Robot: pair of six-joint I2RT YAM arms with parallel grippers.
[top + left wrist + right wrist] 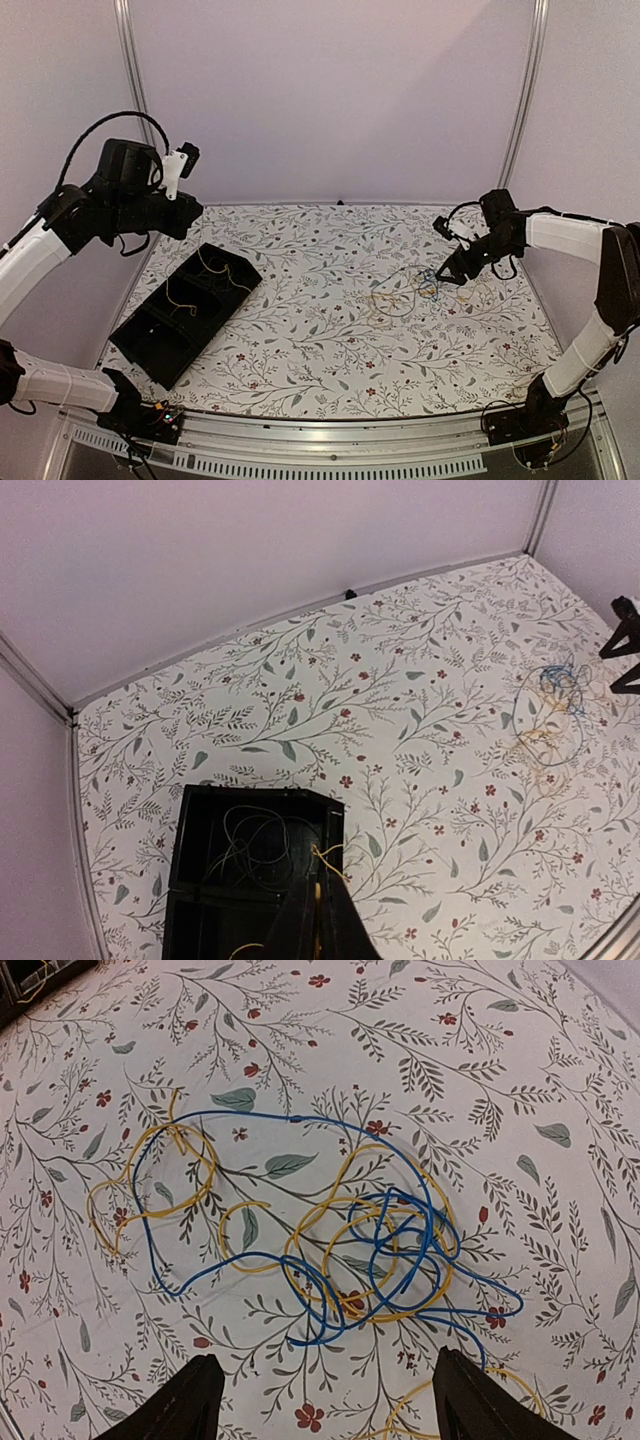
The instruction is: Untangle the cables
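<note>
A tangle of thin blue and yellow cables lies on the flowered cloth right of centre; it also shows in the top view and the left wrist view. My right gripper is open and empty just above its near edge, and stands at the tangle's right side in the top view. My left gripper is shut on a yellow cable above the black tray. It is raised over the tray's far end in the top view. Pale thin cables lie in the tray's far compartment.
The black tray has several compartments and lies slanted at the left of the table, with yellow wire in it. Pale walls close the back and sides. Thick black arm cables loop near both arms.
</note>
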